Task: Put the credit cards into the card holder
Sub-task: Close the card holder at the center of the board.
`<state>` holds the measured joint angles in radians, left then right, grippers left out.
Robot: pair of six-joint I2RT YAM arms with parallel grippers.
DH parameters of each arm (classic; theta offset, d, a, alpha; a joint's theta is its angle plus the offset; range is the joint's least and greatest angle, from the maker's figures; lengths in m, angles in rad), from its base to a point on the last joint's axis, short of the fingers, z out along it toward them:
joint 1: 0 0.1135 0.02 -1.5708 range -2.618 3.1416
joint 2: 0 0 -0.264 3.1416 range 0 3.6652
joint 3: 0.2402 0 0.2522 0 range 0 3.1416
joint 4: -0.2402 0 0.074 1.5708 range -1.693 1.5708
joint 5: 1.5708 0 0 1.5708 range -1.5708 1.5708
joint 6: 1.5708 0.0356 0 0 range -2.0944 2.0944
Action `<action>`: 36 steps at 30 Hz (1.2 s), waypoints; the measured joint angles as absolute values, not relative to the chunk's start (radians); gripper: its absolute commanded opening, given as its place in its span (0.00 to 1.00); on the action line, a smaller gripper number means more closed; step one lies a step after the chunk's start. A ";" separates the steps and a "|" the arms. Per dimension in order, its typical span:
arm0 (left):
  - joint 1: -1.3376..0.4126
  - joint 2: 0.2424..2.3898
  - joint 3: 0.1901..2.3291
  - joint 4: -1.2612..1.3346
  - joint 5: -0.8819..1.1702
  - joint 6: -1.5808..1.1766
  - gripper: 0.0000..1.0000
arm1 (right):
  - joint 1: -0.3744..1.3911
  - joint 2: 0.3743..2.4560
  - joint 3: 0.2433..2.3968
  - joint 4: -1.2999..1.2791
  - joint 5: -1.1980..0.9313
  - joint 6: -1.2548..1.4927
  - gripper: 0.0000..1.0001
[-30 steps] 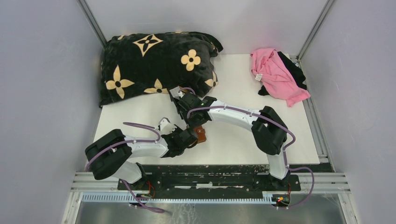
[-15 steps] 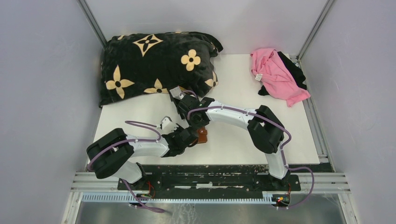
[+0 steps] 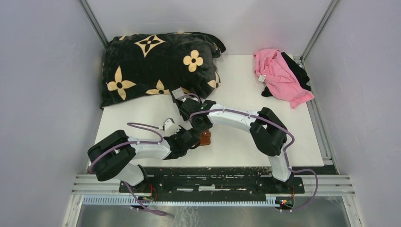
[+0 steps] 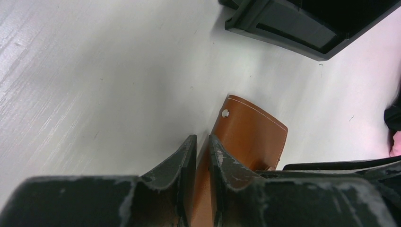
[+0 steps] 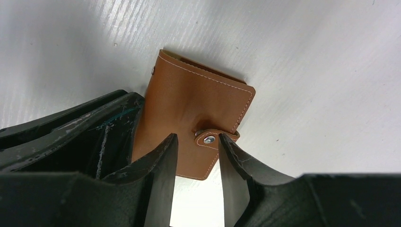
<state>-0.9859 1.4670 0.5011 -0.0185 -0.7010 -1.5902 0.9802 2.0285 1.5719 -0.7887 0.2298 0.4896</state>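
Note:
The brown leather card holder (image 3: 205,138) lies on the white table near the front, between both grippers. My left gripper (image 4: 202,143) is shut on one leather flap of the card holder (image 4: 253,135), whose snap stud shows at its far corner. My right gripper (image 5: 197,140) is open just above the card holder (image 5: 189,109), its fingers on either side of the snap tab (image 5: 208,139). In the top view the left gripper (image 3: 193,140) and the right gripper (image 3: 202,128) meet over the holder. No credit cards are in view.
A black rectangular tray (image 4: 293,23) lies just beyond the holder. A black blanket with tan flowers (image 3: 156,66) fills the back left. A pink cloth (image 3: 279,75) on a black cloth lies at the back right.
My right gripper has moved a little left and nearer, closing in over the card holder. The left gripper has kept its hold and barely moved.

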 measured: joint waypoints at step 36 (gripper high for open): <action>-1.041 1.439 0.461 0.015 -0.696 -1.591 0.24 | 1.008 2.049 1.538 -0.807 0.299 0.527 0.28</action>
